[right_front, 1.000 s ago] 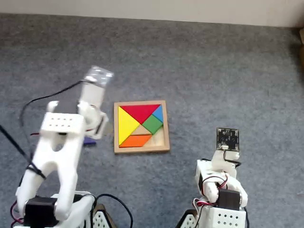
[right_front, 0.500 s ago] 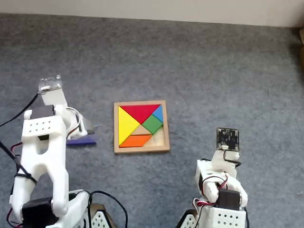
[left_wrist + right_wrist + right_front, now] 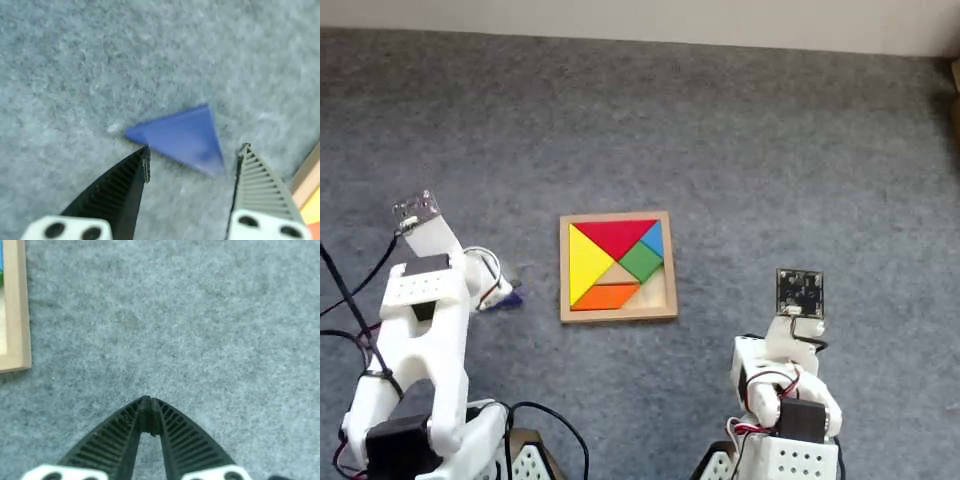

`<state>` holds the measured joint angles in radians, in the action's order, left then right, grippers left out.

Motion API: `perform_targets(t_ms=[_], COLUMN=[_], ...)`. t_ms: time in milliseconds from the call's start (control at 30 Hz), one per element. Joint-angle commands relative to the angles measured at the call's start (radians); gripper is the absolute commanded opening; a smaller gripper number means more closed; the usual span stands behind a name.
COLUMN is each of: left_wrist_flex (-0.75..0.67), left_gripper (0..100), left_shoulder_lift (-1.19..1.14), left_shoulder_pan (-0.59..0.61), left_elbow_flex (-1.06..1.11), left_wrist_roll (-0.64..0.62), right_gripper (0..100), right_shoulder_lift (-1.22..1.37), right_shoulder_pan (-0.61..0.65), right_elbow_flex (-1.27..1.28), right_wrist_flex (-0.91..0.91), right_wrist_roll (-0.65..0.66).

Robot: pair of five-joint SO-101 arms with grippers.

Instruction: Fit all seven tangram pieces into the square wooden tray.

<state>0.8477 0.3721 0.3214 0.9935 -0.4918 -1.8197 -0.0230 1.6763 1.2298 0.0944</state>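
Note:
The square wooden tray (image 3: 618, 315) lies mid-table holding a yellow triangle (image 3: 585, 262), red triangle (image 3: 617, 236), small blue triangle (image 3: 654, 240), green square (image 3: 641, 261) and orange parallelogram (image 3: 606, 295); its lower right corner is bare wood. A dark blue triangle (image 3: 182, 139) lies flat on the carpet left of the tray, mostly hidden under the left arm in the high view (image 3: 509, 299). My left gripper (image 3: 195, 151) hangs open just over it, one finger on each side. My right gripper (image 3: 149, 406) is shut on nothing, above bare carpet right of the tray.
Grey carpet covers the whole table. The tray's corner (image 3: 15, 305) shows in the right wrist view and its side edge in the left wrist view. The right arm (image 3: 788, 380) sits folded at the near edge.
The left arm swung left away from the tray, then drew back and down over the dark blue triangle, now covering most of it. The right arm has not moved.

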Motion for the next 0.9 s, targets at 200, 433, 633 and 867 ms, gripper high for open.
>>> perform_targets(t_ms=[200,433,633,867], left_wrist_flex=[-0.038,0.100,0.172,0.173], left_gripper=[27,17,6,3], left_shoulder_lift=[-0.156,-0.429,-0.553,-0.604], left_shoulder_pan=[-0.008,-0.004,-0.004,-0.012], left_elbow_flex=[-0.074,-0.351,-0.507,-0.636], left_wrist_roll=[-0.034,-0.032,-0.026,0.152], right_gripper=[0.5,0.5,0.5,0.5], right_shoulder_lift=[-0.012,-0.012,-0.012,-0.012], right_shoulder_pan=[-0.015,-0.015,-0.015,-0.015], right_elbow_flex=[0.068,0.068,0.068,0.068], right_wrist_flex=[-0.016,-0.016,-0.016,-0.016], right_wrist_roll=[0.009,0.008,0.006,0.006])
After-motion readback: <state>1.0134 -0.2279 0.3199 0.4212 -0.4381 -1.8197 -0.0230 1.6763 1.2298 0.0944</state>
